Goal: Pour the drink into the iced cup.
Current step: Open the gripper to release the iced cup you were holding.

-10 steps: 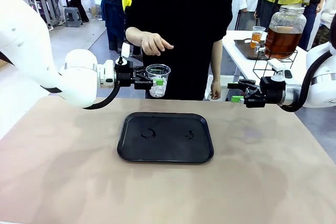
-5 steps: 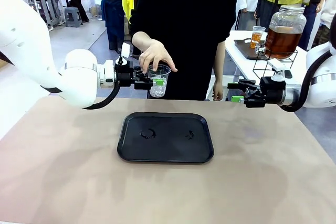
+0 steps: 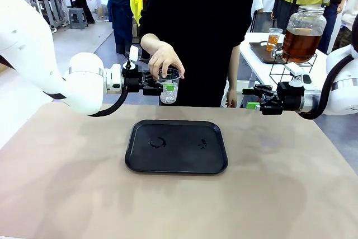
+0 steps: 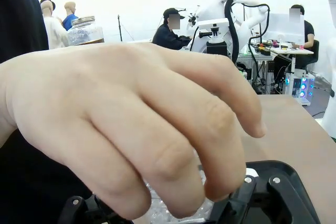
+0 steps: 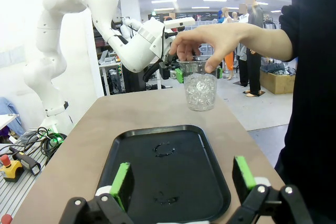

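Holding the iced cup (image 3: 168, 85) upright above the table's (image 3: 67, 194) far edge, left of frame centre, we are pinching it in our left gripper (image 3: 161, 87) while the person's hand (image 3: 164, 60) is grasping its rim from above. Our right gripper (image 3: 249, 98) is hovering spread and empty at right, well apart from the cup. The drink is sitting in the dispenser jar (image 3: 302, 33) at upper right, behind that gripper, and the black tray (image 3: 176, 146) is lying below with open room around it.
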Tool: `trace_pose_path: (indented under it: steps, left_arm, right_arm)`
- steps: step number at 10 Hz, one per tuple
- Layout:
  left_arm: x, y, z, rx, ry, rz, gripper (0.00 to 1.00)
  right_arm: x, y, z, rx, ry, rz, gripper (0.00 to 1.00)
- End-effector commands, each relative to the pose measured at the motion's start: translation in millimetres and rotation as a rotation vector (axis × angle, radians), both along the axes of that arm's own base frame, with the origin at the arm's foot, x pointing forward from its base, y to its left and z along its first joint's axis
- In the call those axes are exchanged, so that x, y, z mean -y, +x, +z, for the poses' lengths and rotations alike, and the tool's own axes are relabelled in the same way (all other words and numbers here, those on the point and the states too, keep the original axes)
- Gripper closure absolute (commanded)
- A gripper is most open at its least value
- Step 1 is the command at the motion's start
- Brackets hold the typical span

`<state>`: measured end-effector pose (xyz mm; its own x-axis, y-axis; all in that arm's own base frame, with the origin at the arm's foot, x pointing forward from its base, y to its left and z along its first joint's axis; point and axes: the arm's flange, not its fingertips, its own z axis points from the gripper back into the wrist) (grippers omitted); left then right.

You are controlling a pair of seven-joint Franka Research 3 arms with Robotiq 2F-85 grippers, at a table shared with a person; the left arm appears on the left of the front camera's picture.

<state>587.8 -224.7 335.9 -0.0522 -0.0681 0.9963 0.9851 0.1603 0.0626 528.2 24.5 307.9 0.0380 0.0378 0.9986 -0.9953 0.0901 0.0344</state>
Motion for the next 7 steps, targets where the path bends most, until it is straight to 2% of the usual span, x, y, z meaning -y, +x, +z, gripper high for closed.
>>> trace_pose_path:
  steps: [1,7]
  left_arm:
    - [1.0,-0.4,1.3,0.009,-0.001,-0.001,0.13]
    - [1.0,-0.4,1.3,0.009,-0.001,-0.001,0.13]
  right_arm:
    - [-0.1,3.7,3.1,0.003,0.0,0.002,0.0]
    - [-0.1,3.7,3.1,0.003,0.0,0.002,0.0]
